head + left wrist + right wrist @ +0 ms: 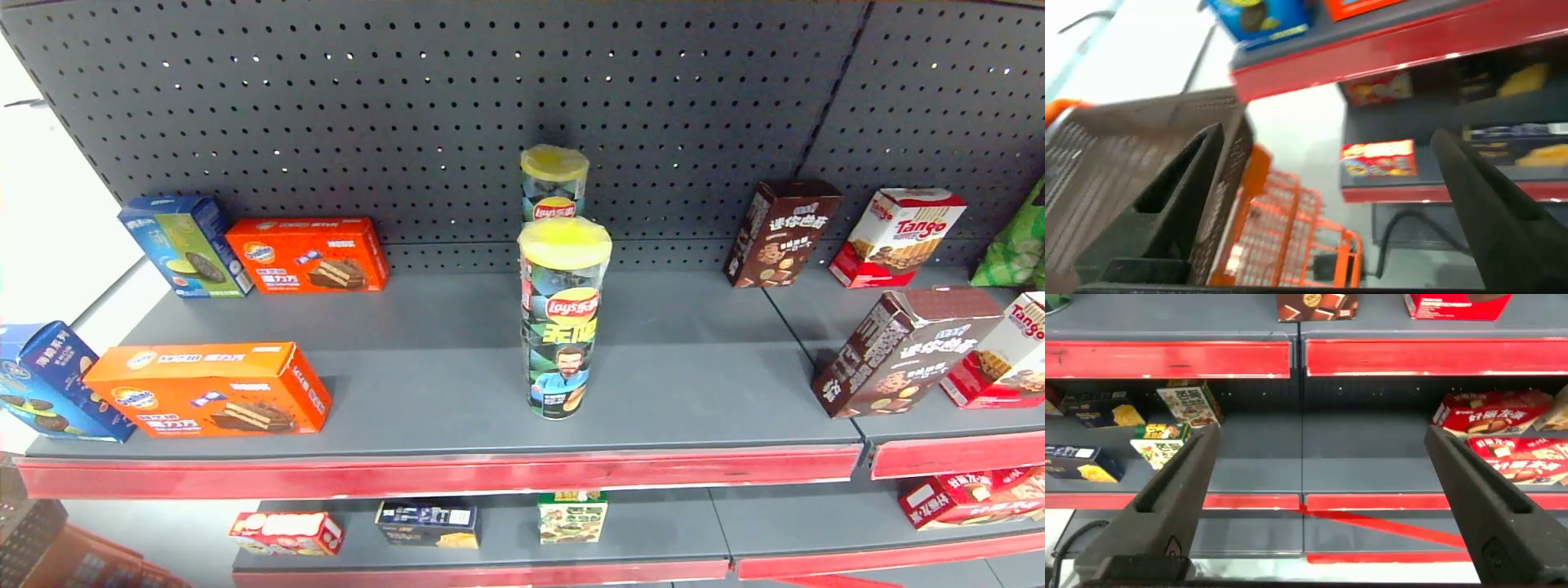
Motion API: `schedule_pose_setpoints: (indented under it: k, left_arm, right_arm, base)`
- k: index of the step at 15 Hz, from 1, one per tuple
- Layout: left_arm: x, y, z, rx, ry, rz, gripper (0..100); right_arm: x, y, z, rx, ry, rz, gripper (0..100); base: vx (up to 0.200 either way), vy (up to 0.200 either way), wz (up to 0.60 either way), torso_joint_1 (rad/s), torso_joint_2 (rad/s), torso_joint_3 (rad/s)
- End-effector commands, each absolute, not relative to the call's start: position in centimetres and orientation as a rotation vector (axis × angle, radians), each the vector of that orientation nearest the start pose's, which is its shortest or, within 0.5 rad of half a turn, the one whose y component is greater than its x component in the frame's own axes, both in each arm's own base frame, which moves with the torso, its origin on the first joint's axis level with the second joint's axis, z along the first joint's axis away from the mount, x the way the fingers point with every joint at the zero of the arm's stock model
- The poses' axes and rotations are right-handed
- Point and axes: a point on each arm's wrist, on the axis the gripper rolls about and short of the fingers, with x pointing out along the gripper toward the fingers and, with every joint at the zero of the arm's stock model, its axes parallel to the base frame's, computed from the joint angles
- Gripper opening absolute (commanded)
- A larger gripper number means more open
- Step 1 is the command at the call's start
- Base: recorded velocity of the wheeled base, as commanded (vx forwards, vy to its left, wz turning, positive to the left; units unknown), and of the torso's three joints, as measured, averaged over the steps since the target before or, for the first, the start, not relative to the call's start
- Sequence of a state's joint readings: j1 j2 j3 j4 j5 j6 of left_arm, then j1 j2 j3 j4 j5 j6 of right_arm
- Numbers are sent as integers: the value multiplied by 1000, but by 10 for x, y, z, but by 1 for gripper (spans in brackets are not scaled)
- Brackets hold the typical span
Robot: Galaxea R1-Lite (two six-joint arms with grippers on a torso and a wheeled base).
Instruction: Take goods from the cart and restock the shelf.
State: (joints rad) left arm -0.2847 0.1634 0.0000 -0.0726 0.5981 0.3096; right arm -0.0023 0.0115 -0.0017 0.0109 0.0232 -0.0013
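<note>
Two chip cans with yellow lids stand upright on the grey shelf (694,376), one in front (562,318) and one behind it (554,184) by the pegboard. My left gripper (1323,212) is open with nothing between its fingers, low beside the orange cart (1290,237) and below the shelf's red edge (1388,45). My right gripper (1319,502) is open and empty too, facing the lower shelves (1315,449) under the red edge strip (1290,358).
Orange cake boxes (208,390) and blue cookie boxes (186,243) stand on the shelf's left. Brown boxes (902,349) and red wafer boxes (896,237) stand on its right. Small boxes (571,516) sit on the lower shelf. Open shelf space lies on both sides of the cans.
</note>
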Motion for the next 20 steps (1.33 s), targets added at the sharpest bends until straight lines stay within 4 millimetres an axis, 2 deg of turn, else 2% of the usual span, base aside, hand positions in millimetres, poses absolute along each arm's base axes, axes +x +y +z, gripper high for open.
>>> schedule_pose_setpoints:
  k: [1,3,5,11,15,17,19,20]
  left_arm:
    - [-9,14,86,326,171,425,100]
    - [-15,14,85,298,123,500,100]
    - [-19,14,84,245,67,486,100]
    - [-16,8,84,201,30,134,100]
    - [-16,4,78,84,62,-147,100]
    - [-17,2,78,79,106,-168,100]
    - [-18,0,78,84,102,-61,100]
    - [-22,-1,77,82,44,-16,100]
  right_arm:
    - [-22,1,75,0,15,21,100]
    - [-22,1,76,-1,8,23,100]
    - [-22,1,75,-1,9,26,100]
    - [-22,1,75,-1,9,26,100]
    - [-22,1,75,-1,9,26,100]
    - [-22,1,75,-1,9,26,100]
    - [-22,1,75,-1,9,26,100]
    - [-22,1,75,-1,9,25,100]
  base:
    - [0,0,0,0,0,0]
    - [0,0,0,0,0,0]
    - [0,0,0,0,0,0]
    - [0,0,0,0,0,0]
    - [0,0,0,0,0,0]
    - [0,0,0,0,0,0]
    - [0,0,0,0,0,0]
    - [0,0,0,0,0,0]
